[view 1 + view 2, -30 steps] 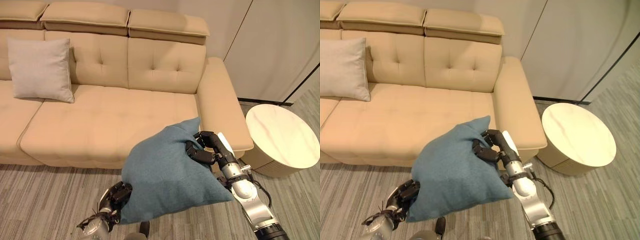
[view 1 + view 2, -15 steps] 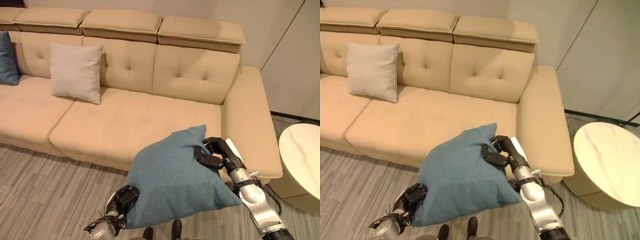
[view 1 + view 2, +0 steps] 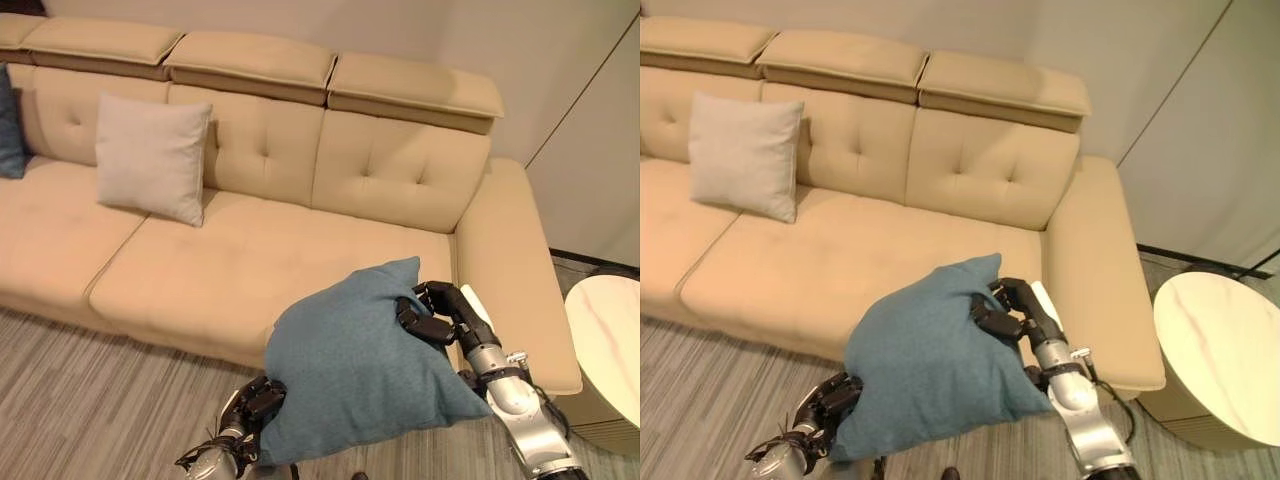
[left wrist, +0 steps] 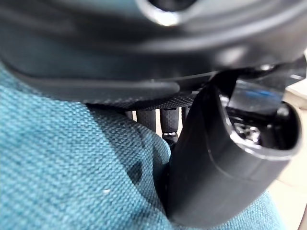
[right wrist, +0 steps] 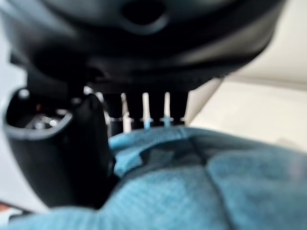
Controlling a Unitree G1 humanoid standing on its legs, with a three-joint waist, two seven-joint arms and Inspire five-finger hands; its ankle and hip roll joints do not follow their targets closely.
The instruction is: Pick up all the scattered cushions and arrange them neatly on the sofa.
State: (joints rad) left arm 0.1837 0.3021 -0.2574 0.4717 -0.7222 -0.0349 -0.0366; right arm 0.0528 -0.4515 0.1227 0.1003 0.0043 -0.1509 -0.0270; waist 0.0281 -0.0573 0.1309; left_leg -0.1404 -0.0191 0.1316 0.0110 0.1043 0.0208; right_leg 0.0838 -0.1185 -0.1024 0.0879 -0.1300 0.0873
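**Teal cushion in both hands, short of the seat**

We hold the teal cushion [image 3: 360,365] in the air in front of the sofa [image 3: 300,240], at about 5 o'clock in the head views and low over the seat's front edge. Our right hand [image 3: 432,312] has its fingers curled into the cushion's upper right edge; our left hand [image 3: 256,402] has its fingers curled round the lower left corner. The wrist views show teal fabric pressed between thumb and fingers on each side.

We see three risks. Both grips are on the edges only, so the soft filling may sag and the fabric may slide out of the fingers, most likely at the lower left corner. The cushion also hangs low near the seat front, so it could catch there and fold if we carry it forward without lifting. Released flat, it would lie down instead of leaning on the backrest.

Count: one sofa; three cushions, namely the teal one we hold, one beige cushion [image 3: 152,158] upright at 10 o'clock, and a blue cushion [image 3: 8,125] at 9 o'clock; one round marble-top table [image 3: 1218,345] at 3 o'clock.
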